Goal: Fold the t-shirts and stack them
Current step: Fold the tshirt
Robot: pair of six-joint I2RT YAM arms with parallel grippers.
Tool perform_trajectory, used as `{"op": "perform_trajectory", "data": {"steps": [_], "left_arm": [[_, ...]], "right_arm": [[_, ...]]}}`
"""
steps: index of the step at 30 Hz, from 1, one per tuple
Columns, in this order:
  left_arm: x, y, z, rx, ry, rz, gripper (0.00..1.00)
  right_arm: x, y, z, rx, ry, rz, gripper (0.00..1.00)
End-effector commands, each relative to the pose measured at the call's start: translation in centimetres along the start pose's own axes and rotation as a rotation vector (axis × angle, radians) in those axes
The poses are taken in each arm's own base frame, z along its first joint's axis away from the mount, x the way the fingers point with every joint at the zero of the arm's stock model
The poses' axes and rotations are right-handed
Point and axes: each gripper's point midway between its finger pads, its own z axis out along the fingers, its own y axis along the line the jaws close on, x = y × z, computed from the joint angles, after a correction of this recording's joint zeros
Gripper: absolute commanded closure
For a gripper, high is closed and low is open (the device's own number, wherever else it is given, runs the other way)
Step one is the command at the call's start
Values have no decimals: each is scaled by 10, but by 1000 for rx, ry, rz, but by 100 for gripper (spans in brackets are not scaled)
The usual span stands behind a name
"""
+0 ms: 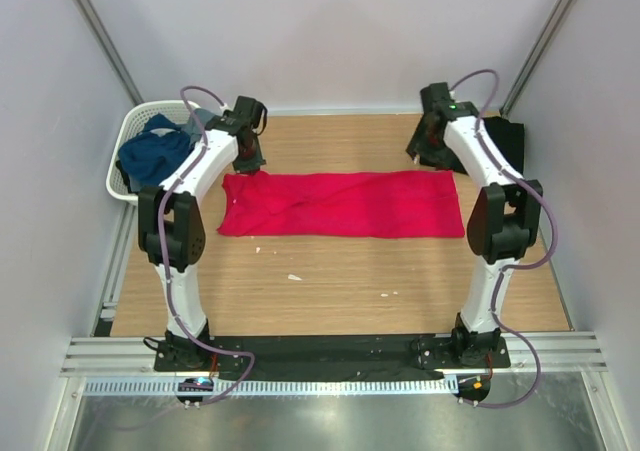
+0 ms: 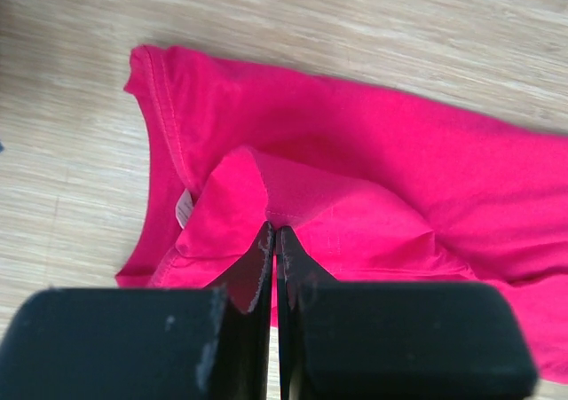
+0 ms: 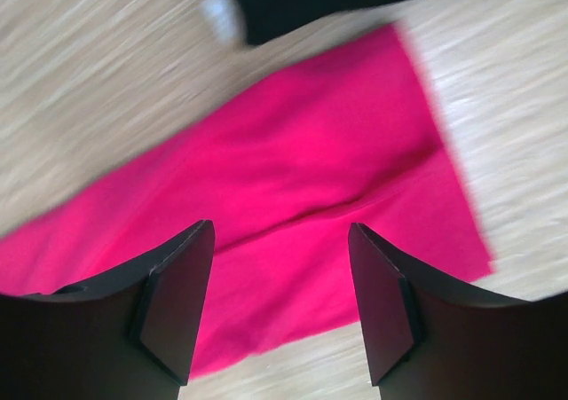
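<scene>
Red t-shirt (image 1: 340, 204) lies long left-to-right; left jaws hover shut over its left end, right jaws gape over its right end.

Top external: high behind near edge, looking down over whole table (image 1: 340, 296). Left wrist: close above red t-shirt (image 2: 399, 169), collar end. Right wrist: close, opposite end. Shared: the shirt.

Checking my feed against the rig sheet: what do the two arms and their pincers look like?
Left arm and right arm: white links, black joints, a mauve cable looping along each. Left pincer and right pincer: flat matte-black fingers, scuffed on the left.
</scene>
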Motion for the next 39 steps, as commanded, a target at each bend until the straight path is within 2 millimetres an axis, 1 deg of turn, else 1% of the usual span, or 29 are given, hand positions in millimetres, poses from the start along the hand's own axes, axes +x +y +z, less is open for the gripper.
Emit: {"op": "perform_trajectory", "data": {"steps": [1,2,5,6,7,8,9,10,11,12,13,14,15,16,17,19,20,21,22,23,24,27,31,32,33,36,37,38,39], "left_arm": [[-1,2,0,-20,19,-58,100],[-2,1,0,-15,17,-62,100],[-3,1,3,-14,20,-75,100],[-4,1,3,-12,19,-87,100],[-3,2,3,-9,28,-93,100],[-3,3,4,-5,29,-101,100],[-3,2,5,-1,30,-104,100],[-2,4,6,-2,36,-107,100],[-1,5,8,4,40,-111,100],[0,5,10,6,45,-112,100],[4,7,13,3,56,-114,100],[4,6,15,8,53,-113,100],[4,9,16,5,54,-114,100],[8,10,19,1,62,-104,100],[9,11,20,-2,61,-103,100],[8,16,22,-5,60,-108,100],[9,18,25,-7,59,-110,100],[9,17,26,2,59,-113,100],[9,19,27,2,60,-118,100],[8,20,29,4,56,-120,100],[9,20,32,9,61,-123,100],[9,22,37,14,55,-122,100],[9,21,40,26,50,-123,100],[8,22,40,29,45,-127,100],[10,22,41,29,49,-127,100],[12,20,42,44,47,-126,100],[15,21,44,42,55,-124,100],[15,20,44,46,55,-123,100],[16,19,44,50,57,-123,100]], "right_arm": [[17,56,-34,-171,-1,-53,33],[33,81,-42,-239,23,-88,34],[54,125,-52,-369,47,-121,38],[74,148,-62,-443,88,-147,42],[79,165,-69,-504,94,-156,44],[89,177,-67,-531,112,-175,45],[98,189,-71,-561,119,-196,46],[114,205,-80,-612,137,-241,47],[123,220,-81,-646,140,-270,47],[130,229,-85,-673,147,-294,48],[145,244,-93,-718,150,-338,48],[155,252,-91,-729,156,-360,51],[163,258,-90,-738,159,-377,52],[175,270,-100,-766,154,-409,52],[185,276,-93,-761,170,-423,53],[198,289,-103,-789,180,-436,53],[206,293,-104,-792,192,-432,53],[215,296,-100,-786,206,-439,53],[220,301,-101,-790,210,-441,54],[233,306,-106,-798,223,-451,55],[242,308,-103,-790,236,-455,55],[264,314,-109,-780,218,-492,56],[277,319,-103,-731,141,-538,57],[283,319,-96,-717,145,-548,58],[280,320,-91,-681,99,-544,59],[286,322,-78,-646,76,-552,60],[286,324,-79,-641,61,-554,60],[290,324,-72,-624,55,-561,60],[289,324,-70,-617,44,-566,60]]}}
